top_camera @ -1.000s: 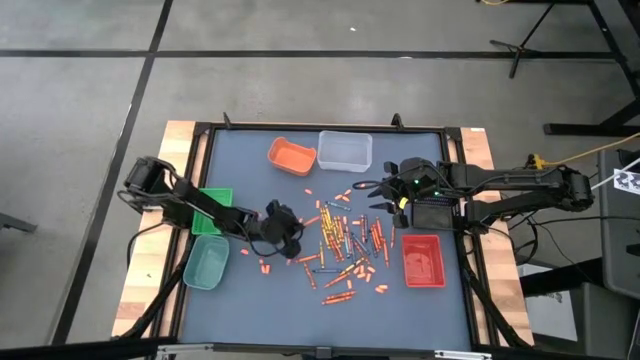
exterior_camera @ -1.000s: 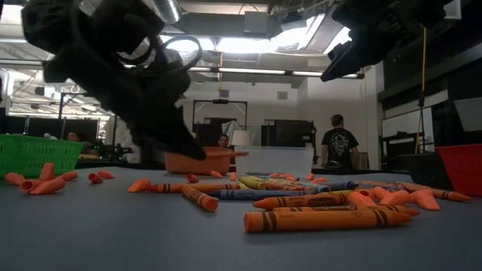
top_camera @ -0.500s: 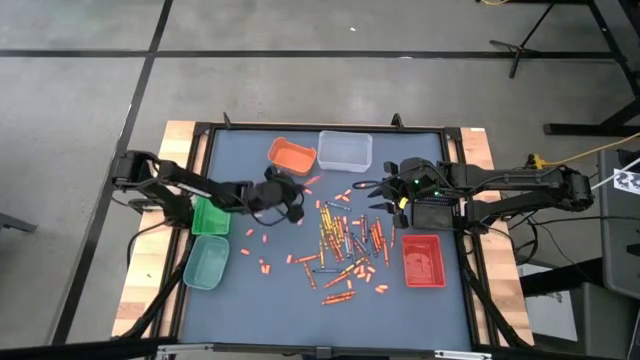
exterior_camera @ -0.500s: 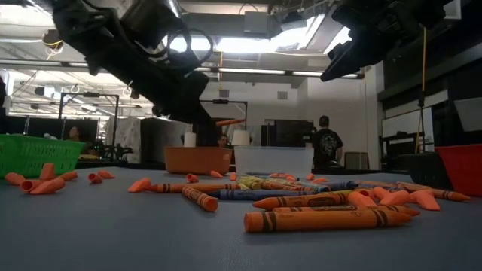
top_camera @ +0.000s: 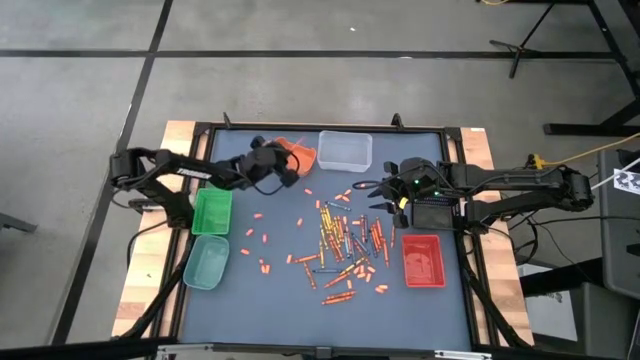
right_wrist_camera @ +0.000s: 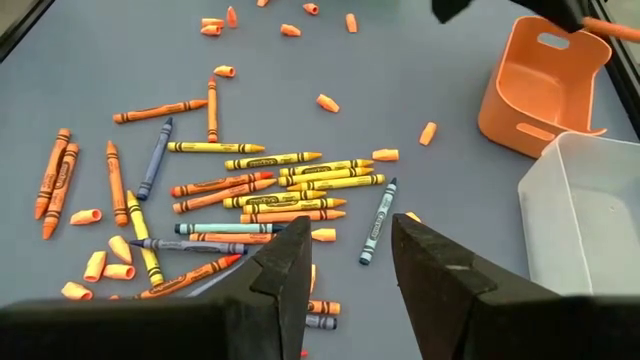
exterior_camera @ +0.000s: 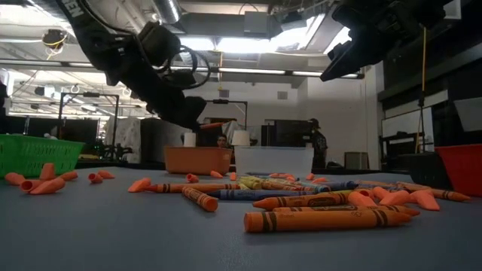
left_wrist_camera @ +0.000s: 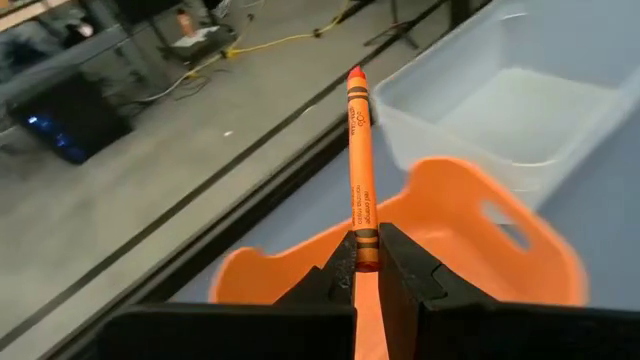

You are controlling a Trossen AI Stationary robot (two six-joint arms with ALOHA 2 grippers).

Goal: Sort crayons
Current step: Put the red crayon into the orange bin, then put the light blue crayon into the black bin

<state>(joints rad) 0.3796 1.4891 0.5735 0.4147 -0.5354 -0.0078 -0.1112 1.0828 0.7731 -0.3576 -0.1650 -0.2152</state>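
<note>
Many crayons [top_camera: 345, 240] in orange, red, yellow and blue-grey lie loose in the middle of the table; they also show in the right wrist view [right_wrist_camera: 250, 180]. My left gripper [top_camera: 285, 165] is shut on one orange crayon [left_wrist_camera: 358, 150] over the orange tray [top_camera: 292, 155] at the table's far side. In the low view the left gripper [exterior_camera: 197, 120] hangs above that tray [exterior_camera: 198, 159]. My right gripper [top_camera: 378, 190] is open and empty above the pile's far right part, its fingers apart [right_wrist_camera: 350, 255]. My left gripper pinches the orange crayon near its blunt end [left_wrist_camera: 366, 238] between its two fingers. The crayon runs along the fingers and sticks out past their tips, its point [left_wrist_camera: 355, 75] away from the gripper. It is lifted clear, above the orange tray [left_wrist_camera: 450, 230].
A clear tray [top_camera: 345, 150] stands right of the orange one at the far edge. A green tray [top_camera: 211, 211] and a teal tray [top_camera: 206, 262] stand at the left, a red tray [top_camera: 423, 259] at the right. Short orange crayon pieces [top_camera: 262, 240] lie scattered left of the pile.
My left gripper has risen from the table's middle left and gone toward the far edge, carrying the orange crayon clear of the table to above the orange tray. My right gripper has kept still.
</note>
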